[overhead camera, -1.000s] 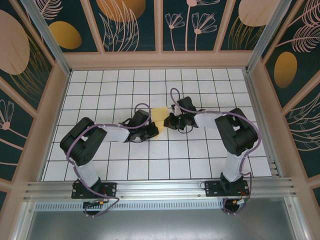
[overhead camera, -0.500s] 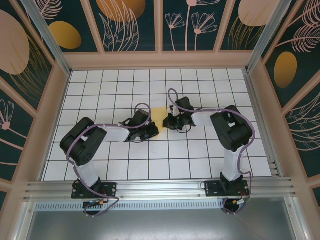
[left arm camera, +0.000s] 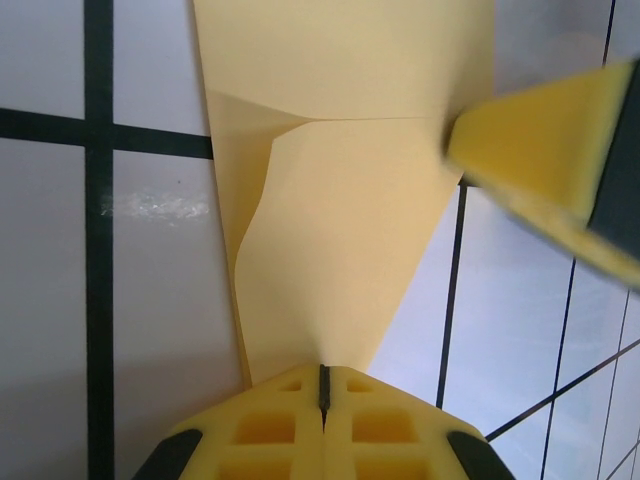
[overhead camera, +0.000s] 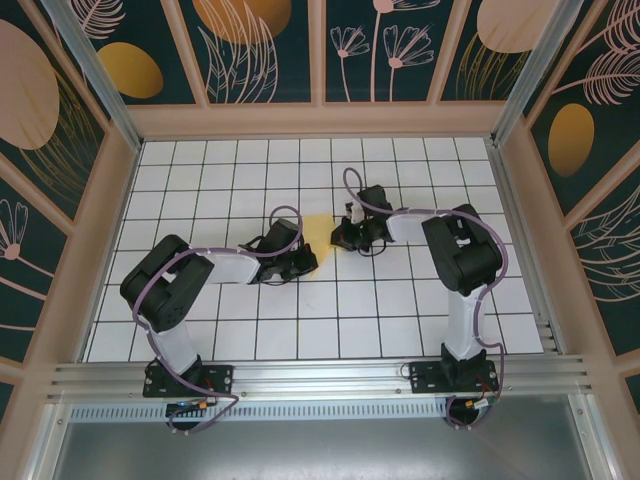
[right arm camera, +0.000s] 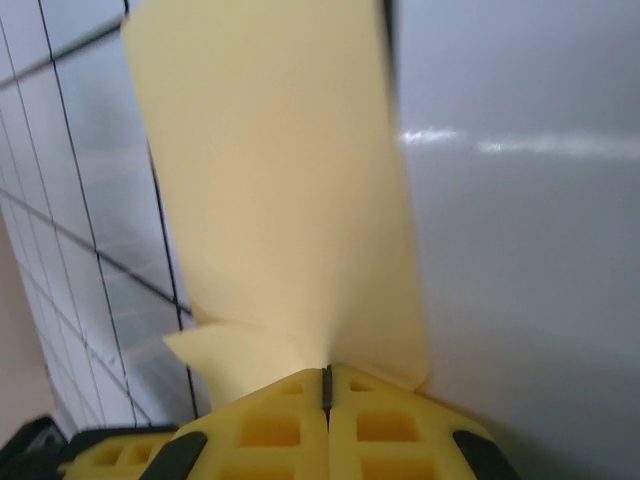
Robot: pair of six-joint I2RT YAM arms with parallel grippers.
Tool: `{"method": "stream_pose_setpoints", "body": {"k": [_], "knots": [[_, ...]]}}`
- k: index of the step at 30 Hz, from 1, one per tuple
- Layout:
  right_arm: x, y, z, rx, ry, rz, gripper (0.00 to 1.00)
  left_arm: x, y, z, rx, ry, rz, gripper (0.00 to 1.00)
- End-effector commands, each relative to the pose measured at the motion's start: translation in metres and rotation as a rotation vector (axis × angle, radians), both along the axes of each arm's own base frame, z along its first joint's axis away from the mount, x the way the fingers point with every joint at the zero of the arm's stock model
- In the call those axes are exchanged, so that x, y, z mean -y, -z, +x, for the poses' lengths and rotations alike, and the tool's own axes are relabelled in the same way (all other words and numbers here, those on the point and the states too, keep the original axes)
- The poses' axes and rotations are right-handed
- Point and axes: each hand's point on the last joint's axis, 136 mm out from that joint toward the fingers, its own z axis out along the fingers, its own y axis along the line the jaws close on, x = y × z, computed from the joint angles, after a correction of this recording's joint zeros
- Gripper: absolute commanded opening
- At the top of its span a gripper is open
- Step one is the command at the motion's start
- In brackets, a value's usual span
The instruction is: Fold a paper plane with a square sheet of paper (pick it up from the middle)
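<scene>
The yellow sheet of paper [overhead camera: 317, 229] is partly folded and held just above the middle of the white grid table [overhead camera: 200, 180], between my two grippers. My left gripper [overhead camera: 307, 258] is shut on its near edge; in the left wrist view the paper [left arm camera: 340, 200] shows a crease and narrows into the closed jaws of the left gripper [left arm camera: 323, 385]. My right gripper [overhead camera: 341, 236] is shut on the opposite side. In the right wrist view the paper [right arm camera: 270, 190] fans out from the right gripper [right arm camera: 326, 385], one flap curling left. A right gripper fingertip [left arm camera: 540, 150] rests on the sheet's right edge.
Low peach walls [overhead camera: 320, 120] and dark painted panels enclose the table on three sides. An aluminium rail [overhead camera: 320, 375] runs along the near edge by the arm bases. Open grid tiles lie beyond and to both sides of the paper.
The right arm's wrist has swung toward the far side, while the paper has stayed in place. The left arm has stayed still.
</scene>
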Motion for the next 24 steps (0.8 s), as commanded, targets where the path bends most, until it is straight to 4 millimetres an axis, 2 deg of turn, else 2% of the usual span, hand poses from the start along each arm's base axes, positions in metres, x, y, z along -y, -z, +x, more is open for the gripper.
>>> {"method": "stream_pose_setpoints", "body": {"k": [1,5,8,10,14,17,24], "knots": [[0.032,0.009,0.035,0.071,0.09,-0.123,0.0,-0.047,0.054,-0.035,-0.16,-0.034,0.221,0.0],[0.022,-0.026,0.032,0.143,0.065,-0.06,0.0,-0.046,0.053,-0.034,-0.155,-0.034,0.216,0.0],[0.012,-0.047,0.017,0.183,0.03,-0.017,0.0,-0.044,0.052,-0.032,-0.152,-0.036,0.209,0.0],[0.003,-0.05,0.003,0.179,-0.002,0.002,0.0,-0.043,0.051,-0.031,-0.149,-0.035,0.207,0.0],[-0.014,-0.035,-0.022,0.123,-0.058,0.01,0.0,-0.042,0.05,-0.031,-0.145,-0.033,0.203,0.0],[-0.024,-0.023,-0.033,0.09,-0.091,0.023,0.0,-0.042,0.049,-0.03,-0.143,-0.032,0.202,0.0],[-0.022,0.005,-0.035,0.042,-0.105,-0.021,0.0,-0.044,0.051,-0.032,-0.149,-0.035,0.21,0.0]]}}
